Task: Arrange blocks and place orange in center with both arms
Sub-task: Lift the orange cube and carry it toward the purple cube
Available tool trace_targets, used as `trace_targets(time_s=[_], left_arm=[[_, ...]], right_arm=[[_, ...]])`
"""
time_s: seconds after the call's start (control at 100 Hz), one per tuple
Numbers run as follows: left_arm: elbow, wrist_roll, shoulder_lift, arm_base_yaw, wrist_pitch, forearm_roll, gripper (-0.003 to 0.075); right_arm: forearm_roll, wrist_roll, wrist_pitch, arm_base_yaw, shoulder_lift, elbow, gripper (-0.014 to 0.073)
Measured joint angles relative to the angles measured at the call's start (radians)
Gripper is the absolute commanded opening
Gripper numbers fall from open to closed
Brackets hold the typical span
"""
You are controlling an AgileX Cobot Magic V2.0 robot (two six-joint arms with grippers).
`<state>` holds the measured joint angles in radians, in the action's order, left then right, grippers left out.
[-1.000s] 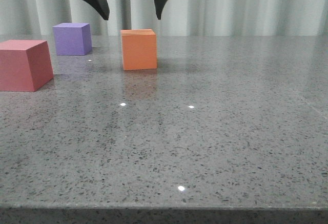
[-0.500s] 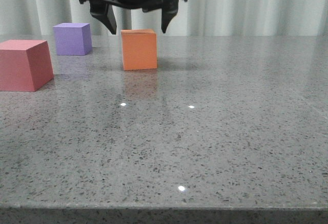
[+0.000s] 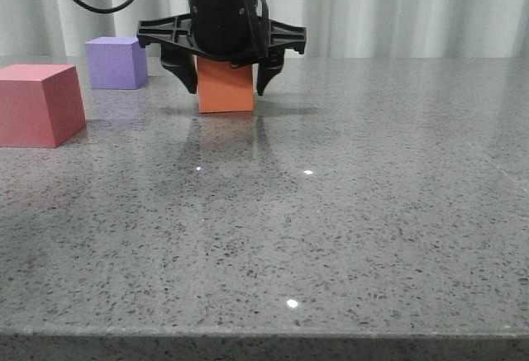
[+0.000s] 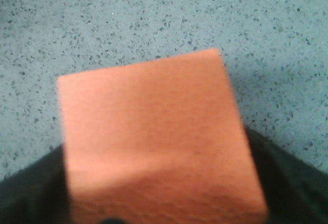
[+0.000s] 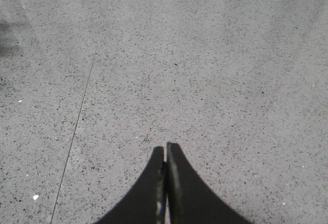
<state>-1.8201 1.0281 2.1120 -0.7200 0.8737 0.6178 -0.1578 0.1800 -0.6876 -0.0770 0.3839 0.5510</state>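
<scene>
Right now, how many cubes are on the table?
3. The pinkish-red cube is at the front left, the purple cube behind it, the orange cube between the left gripper's open fingers. None seems hidden.

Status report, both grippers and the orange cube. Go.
Left gripper open, straddling the orange cube, not yet closed. Right gripper shut, empty, over bare table. Purple cube and pinkish-red cube well left, nothing blocking.

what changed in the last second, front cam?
The left gripper came down from above the orange cube; its open jaws now straddle the cube, one on each side, not visibly clamped. The orange cube, purple cube and pinkish-red cube have not moved on the table.
</scene>
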Motion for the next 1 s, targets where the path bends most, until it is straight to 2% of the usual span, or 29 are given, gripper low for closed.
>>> trace_targets(time_s=[0.04, 0.05, 0.06, 0.07, 0.08, 0.18, 0.37, 0.62, 0.82, 1.0], left_arm=[[0.000, 0.000, 0.000, -0.002, 0.000, 0.005, 0.0250], [0.000, 0.000, 0.000, -0.002, 0.000, 0.005, 0.0203], [0.000, 0.000, 0.000, -0.004, 0.000, 0.008, 0.0203], [0.000, 0.000, 0.000, -0.004, 0.000, 0.010, 0.0158], [0.000, 0.000, 0.000, -0.004, 0.000, 0.010, 0.0158], [0.000, 0.000, 0.000, -0.009, 0.002, 0.020, -0.0024], [0.000, -0.028, -0.037, -0.017, 0.049, 0.051, -0.0020], [0.000, -0.225, -0.203, -0.001, 0.072, 0.047, -0.0020], [0.049, -0.455, -0.348, 0.118, 0.033, -0.137, -0.0020], [0.180, -0.626, -0.451, 0.255, -0.006, -0.265, -0.0020]], right_arm=[[0.000, 0.000, 0.000, 0.000, 0.000, 0.000, -0.0110], [0.000, 0.000, 0.000, 0.000, 0.000, 0.000, -0.0110], [0.000, 0.000, 0.000, 0.000, 0.000, 0.000, -0.0110], [0.000, 0.000, 0.000, 0.000, 0.000, 0.000, -0.0110], [0.000, 0.000, 0.000, 0.000, 0.000, 0.000, -0.0110], [0.000, 0.000, 0.000, 0.000, 0.000, 0.000, -0.0110], [0.000, 0.000, 0.000, 0.000, 0.000, 0.000, -0.0110], [0.000, 0.000, 0.000, 0.000, 0.000, 0.000, -0.0110], [0.000, 0.000, 0.000, 0.000, 0.000, 0.000, -0.0110], [0.000, 0.000, 0.000, 0.000, 0.000, 0.000, -0.0110]])
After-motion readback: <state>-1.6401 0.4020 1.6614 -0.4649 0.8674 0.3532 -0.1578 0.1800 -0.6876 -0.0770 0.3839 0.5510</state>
